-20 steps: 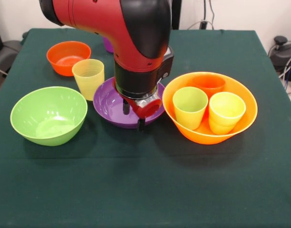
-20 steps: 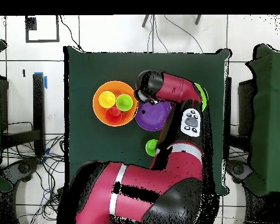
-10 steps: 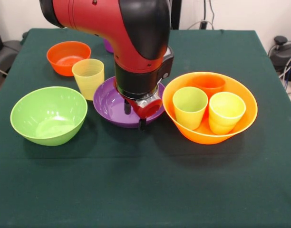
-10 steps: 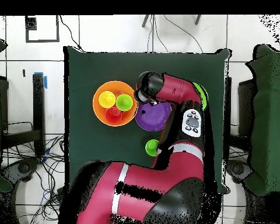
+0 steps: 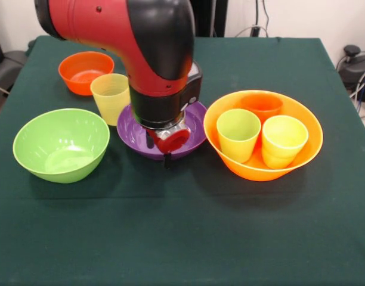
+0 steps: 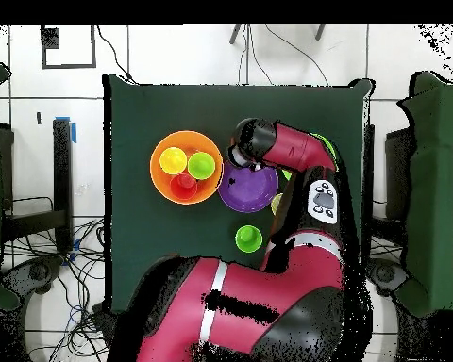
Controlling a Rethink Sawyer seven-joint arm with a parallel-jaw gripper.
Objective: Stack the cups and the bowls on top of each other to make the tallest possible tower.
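Note:
My gripper hangs over the near rim of the wide purple bowl, which rests on the cloth. It is open, with one finger inside the bowl and one outside the rim. The largest yellow-orange bowl stands to the right and holds a lime green cup, a yellow-orange cup and an orange cup. A pale yellow cup stands left of the purple bowl. The lime green bowl and the small orange bowl are further left. The overhead view shows a green cup.
My arm's thick red and black wrist covers the back of the purple bowl and the cloth behind it. The purple cup is hidden. In the overhead view the arm covers most of the lime green bowl.
My arm and gripper have shifted a little to the left in the front view, along the purple bowl's near rim. The bowl and cups have not moved.

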